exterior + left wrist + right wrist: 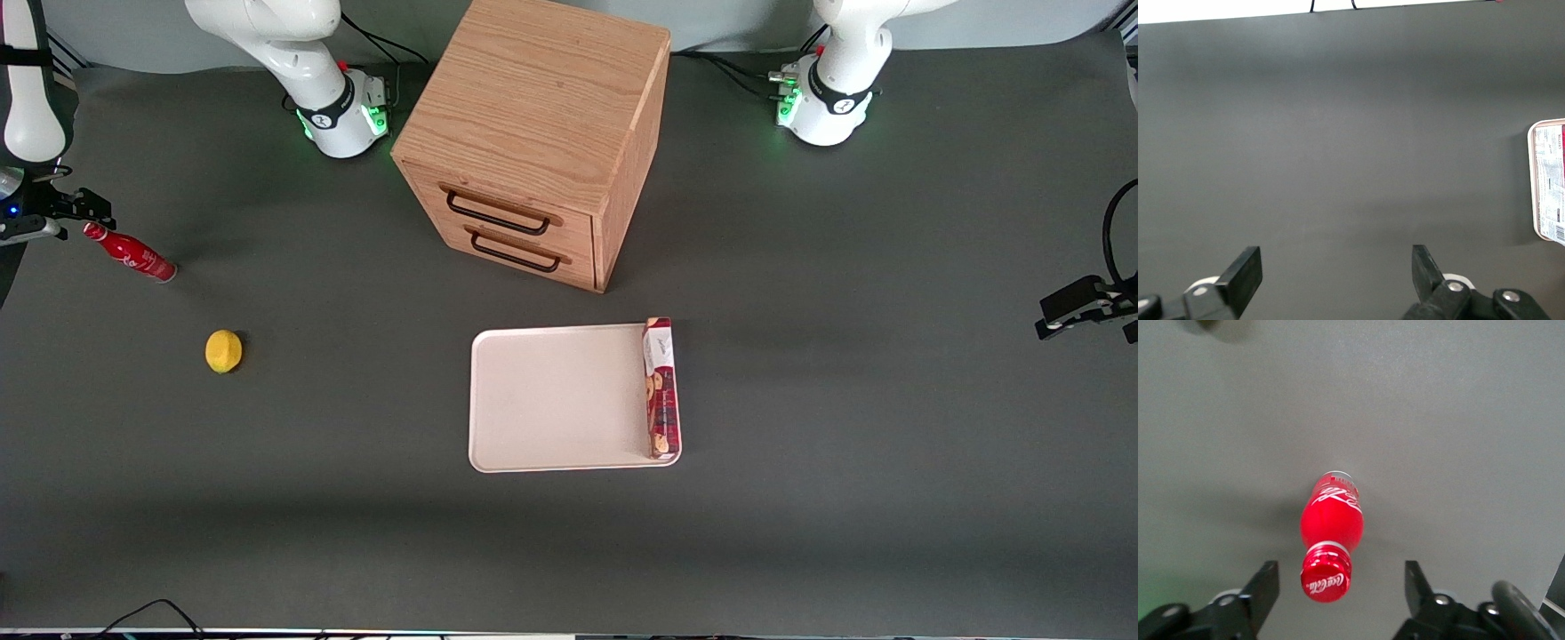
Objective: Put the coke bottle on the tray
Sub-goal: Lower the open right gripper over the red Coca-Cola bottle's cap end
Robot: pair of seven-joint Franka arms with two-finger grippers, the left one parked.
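Claw (pixel 1341 587) open, straddling the coke bottle (pixel 1331 527) cap, gripping nothing.
Bottle stands on the surface (pixel 800 400); tray (pixel 551 400) lies well apart, awaiting placement.

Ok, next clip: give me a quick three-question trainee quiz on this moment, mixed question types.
1. True or false: the coke bottle already stands on the tray.
2. Multiple choice: what lies on the tray along its edge toward the parked arm's end? A) lemon B) biscuit box C) nothing
3. Short answer: where is the tool relative to the bottle, and are its fingers open or shut?

Key
1. False: the bottle stands on the table toward the working arm's end, apart from the tray.
2. B: the biscuit box; the lemon sits on the table, nearer the front camera than the bottle.
3. Above the bottle's cap, fingers open, one on each side, not touching it.
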